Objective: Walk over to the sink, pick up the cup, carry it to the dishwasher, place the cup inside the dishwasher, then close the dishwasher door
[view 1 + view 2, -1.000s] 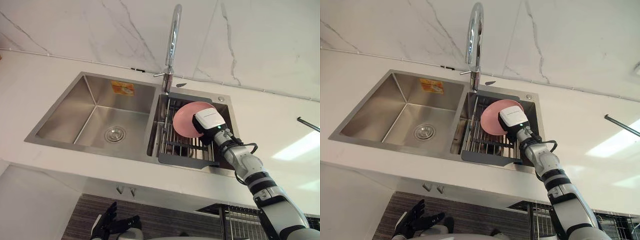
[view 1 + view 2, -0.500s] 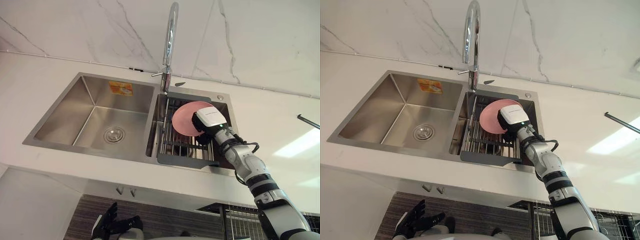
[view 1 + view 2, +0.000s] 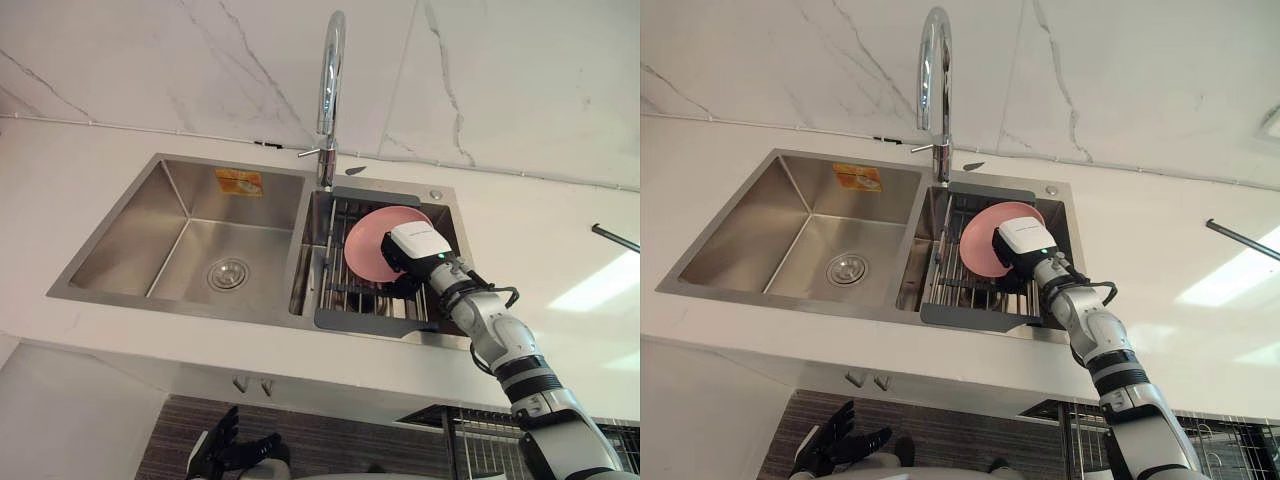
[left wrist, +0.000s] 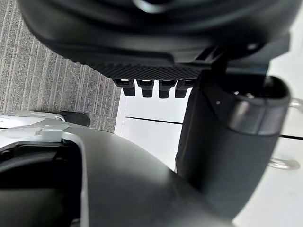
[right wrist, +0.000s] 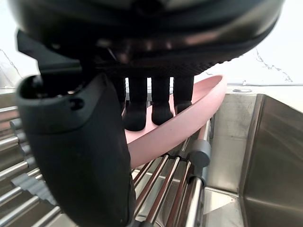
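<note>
In the sink (image 3: 190,230), near the worktop's back edge, the right robot hand (image 5: 75,142) holds the pink plate (image 3: 370,250) leaning in the rack (image 3: 350,295) — fingers closed on its rim — while the left robot hand (image 3: 235,450) hangs spread.

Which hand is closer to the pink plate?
Right. The right hand is in the rack, fingers at the pink plate; the left hand hangs low below the counter.

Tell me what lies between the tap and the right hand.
The pink plate, standing in the rack just beyond the right hand; bare rack bars fill the rest up to the tap. The left eye view shows it.
</note>
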{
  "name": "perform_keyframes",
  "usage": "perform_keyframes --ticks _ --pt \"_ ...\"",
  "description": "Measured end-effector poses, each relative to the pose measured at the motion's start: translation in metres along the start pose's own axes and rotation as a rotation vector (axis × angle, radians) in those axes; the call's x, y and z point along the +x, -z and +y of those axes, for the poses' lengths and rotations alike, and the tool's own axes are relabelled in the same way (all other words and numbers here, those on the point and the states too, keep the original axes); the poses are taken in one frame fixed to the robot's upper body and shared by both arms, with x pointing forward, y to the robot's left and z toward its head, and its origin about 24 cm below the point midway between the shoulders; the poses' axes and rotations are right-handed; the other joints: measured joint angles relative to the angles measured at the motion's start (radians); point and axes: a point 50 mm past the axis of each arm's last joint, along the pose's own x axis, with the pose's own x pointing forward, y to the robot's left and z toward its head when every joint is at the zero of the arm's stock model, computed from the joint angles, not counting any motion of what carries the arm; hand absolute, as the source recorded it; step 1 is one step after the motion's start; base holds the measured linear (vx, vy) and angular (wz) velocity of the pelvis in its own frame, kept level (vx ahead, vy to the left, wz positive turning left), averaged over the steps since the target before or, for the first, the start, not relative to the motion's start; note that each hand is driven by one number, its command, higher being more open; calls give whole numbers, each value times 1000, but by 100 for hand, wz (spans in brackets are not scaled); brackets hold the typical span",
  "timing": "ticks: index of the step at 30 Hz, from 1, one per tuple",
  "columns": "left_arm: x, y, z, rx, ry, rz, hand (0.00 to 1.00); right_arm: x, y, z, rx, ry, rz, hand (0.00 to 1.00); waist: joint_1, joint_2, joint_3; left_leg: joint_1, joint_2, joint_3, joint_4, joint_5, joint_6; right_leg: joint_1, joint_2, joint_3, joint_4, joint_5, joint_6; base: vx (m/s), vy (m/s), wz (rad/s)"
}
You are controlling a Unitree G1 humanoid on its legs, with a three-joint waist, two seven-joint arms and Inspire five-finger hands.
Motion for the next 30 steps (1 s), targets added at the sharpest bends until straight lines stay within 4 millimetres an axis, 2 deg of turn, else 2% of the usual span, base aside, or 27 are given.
perform_keyframes --ticks 9,24,30 --pt "-1 2 0 -1 -2 9 100 -3 -2 -4 2 27 -17 100 -8 -1 -2 0 0 0 0 0 0 0 0 0 -3 3 0 0 0 0" --pt "-1 4 1 -10 -6 18 100 -8 -16 -23 -20 115 -109 100 -23 -2 -4 0 1 4 0 0 0 -1 1 3 -3 5 0 0 0 0" --pt "-2 8 1 -12 -7 30 100 -10 -14 -20 -38 107 -99 100 -24 -2 -23 -1 1 4 0 0 0 -2 1 4 -3 5 0 0 0 0"
